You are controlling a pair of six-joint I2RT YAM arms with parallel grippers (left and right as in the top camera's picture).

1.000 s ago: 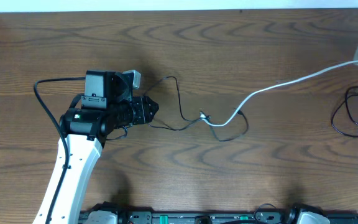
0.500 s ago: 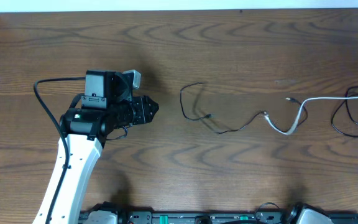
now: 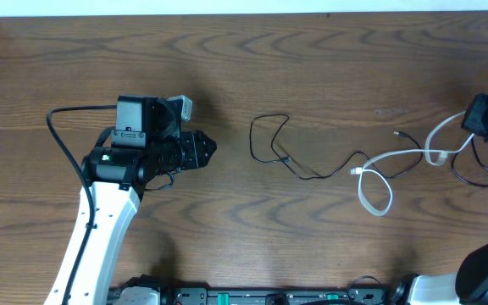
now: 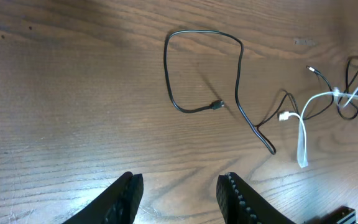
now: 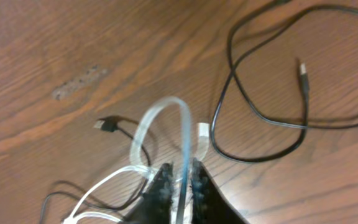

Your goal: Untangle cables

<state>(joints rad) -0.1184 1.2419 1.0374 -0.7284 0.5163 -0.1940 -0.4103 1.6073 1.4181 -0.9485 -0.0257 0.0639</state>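
Well left of the looped black cable (image 4: 165, 68), reaches across the tabletop (image 3: 227, 51) with the left arm (image 3: 100, 229), its white-shelled link slanting in from the lower left of that loop as seen from overhead, wrist bent to aim the left tool (image 4: 179, 179) rightward at the loop. Holds the fingers apart, nothing between them, only bare wood beneath. Far to the right of the loop, poses the right tool (image 5: 182, 180) pointing down, fingers drawn almost together and clamped on the white cable (image 4: 301, 143) (a pale arch rising straight out of the pinch in the wrist view). Shows the looped black cable lying loose: one rounded loop, a small plug tucked inside it, a thin tail wandering off to the right. Shows the white cable just right of the loop, crossing that tail near its far end, folded into a narrow hairpin, then running on to the right tool. Farther right again, shows a second black cable (image 5: 302, 71) curled beside the right tool, its plug lying free on the wood.
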